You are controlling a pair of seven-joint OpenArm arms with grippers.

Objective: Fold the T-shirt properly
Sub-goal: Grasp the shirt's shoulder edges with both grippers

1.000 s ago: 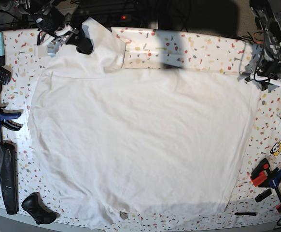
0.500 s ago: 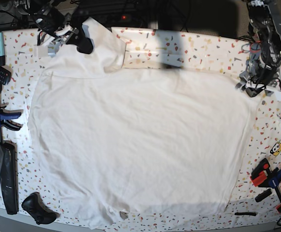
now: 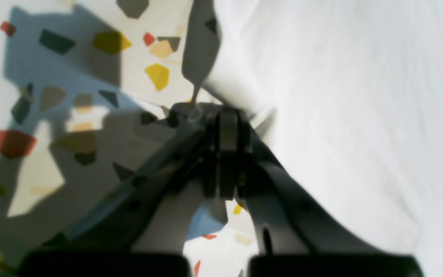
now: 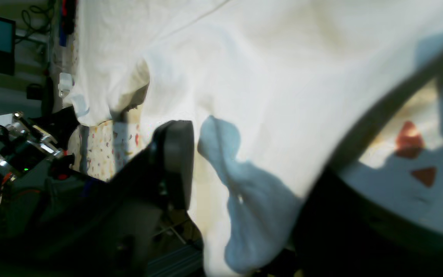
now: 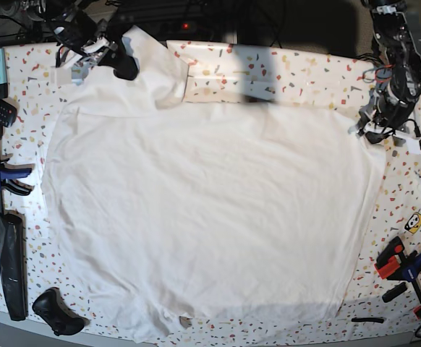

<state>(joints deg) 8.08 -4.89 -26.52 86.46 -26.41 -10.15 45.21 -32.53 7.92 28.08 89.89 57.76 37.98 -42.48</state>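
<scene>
The T-shirt (image 5: 210, 210) lies spread flat on the speckled tabletop (image 5: 297, 72). The left gripper (image 3: 227, 115), fingers pressed together, meets the shirt's edge; whether cloth is pinched cannot be told. The right gripper (image 4: 244, 161), fingers spread, straddles a raised fold of the shirt's far corner.

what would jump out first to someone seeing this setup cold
The big white T-shirt spread flat over most of the speckled table. Then the two arms at its far corners: the left pincer shut at the shirt's edge, the right pincer straddling a raised fold of cloth.
</scene>
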